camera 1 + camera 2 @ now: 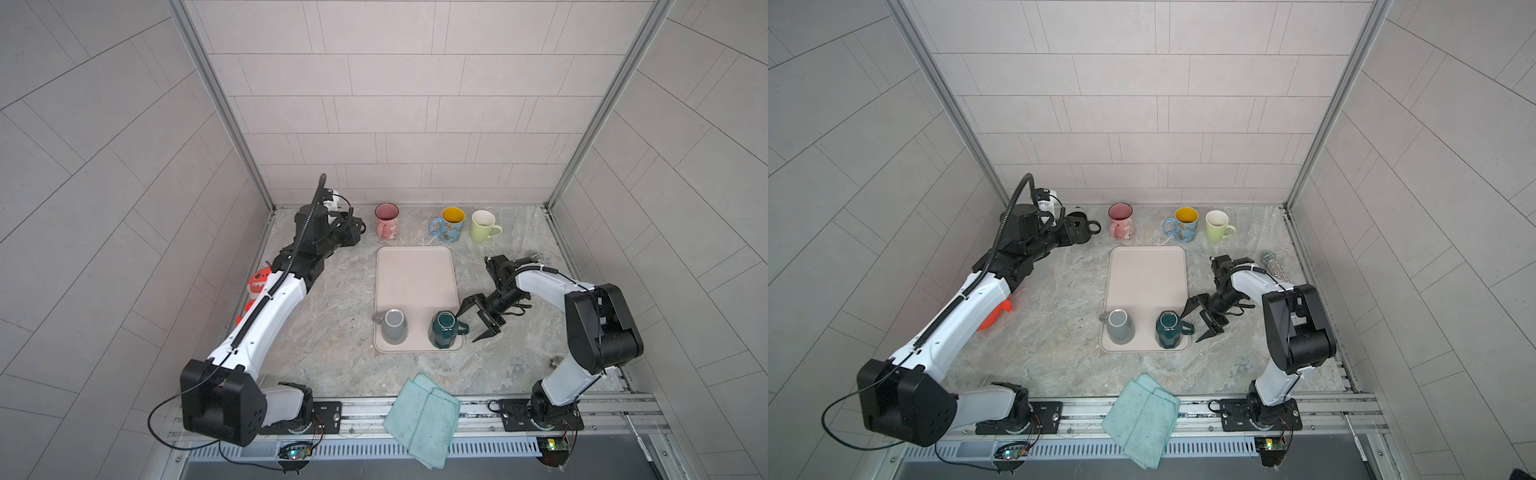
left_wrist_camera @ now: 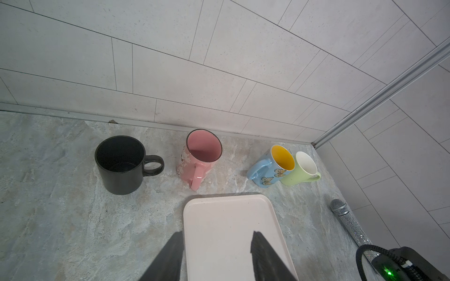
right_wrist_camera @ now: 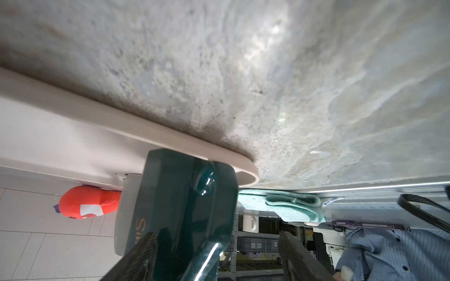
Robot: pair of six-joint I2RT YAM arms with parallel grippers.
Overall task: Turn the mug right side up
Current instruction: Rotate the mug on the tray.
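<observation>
Well, your grey stone counter (image 1: 324, 332) carries a pale tray (image 1: 415, 282) in its middle, and a blue-green cloth (image 1: 424, 415) hangs over its near edge. Four mugs stand mouth up in a row along the counter's far edge: a black mug (image 2: 121, 167) toward the far left corner, then a pink mug (image 1: 387, 220), a blue mug (image 1: 451, 226) and a light green mug (image 1: 482, 226). On the tray, the dark green mug (image 1: 441, 332) sits mouth down in the near right corner, with its handle (image 3: 209, 248) sticking out over the tray's right edge. A grey mug (image 1: 394, 330) sits mouth down in the near left corner. Your right gripper (image 1: 466, 328) is low beside the tray's right edge, its two jaws wide apart with that handle between them; you cannot tell if they touch it. Your left gripper (image 2: 217, 233) hovers near the black mug, jaws apart and empty.
</observation>
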